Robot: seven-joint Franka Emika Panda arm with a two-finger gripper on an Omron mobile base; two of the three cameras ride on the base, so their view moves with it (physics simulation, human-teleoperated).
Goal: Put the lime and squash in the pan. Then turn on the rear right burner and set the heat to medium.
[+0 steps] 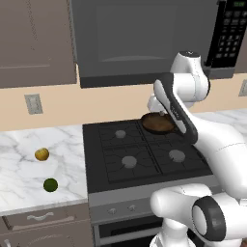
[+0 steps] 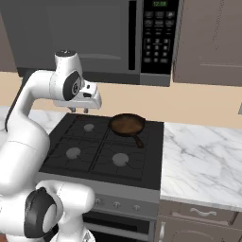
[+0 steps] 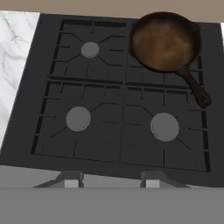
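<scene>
- Left base view shows the lime (image 1: 50, 185), a small dark green ball, on the marble bench (image 1: 19, 159) left of the stove (image 1: 140, 154), near the front edge.
- Behind it, apart from it, lies the squash (image 1: 42, 154), a yellow-orange, slightly oblong lump.
- On the rear right burner sits the pan (image 3: 165, 41), a shallow round dark brown skillet, empty, its long thin handle pointing toward the stove's front right.
- Over the stove the white arm bends at the elbow, its hand (image 2: 79, 110) hanging high above the front middle of the stove and pointing down.
- Its fingers are spread wide open and hold nothing.
</scene>
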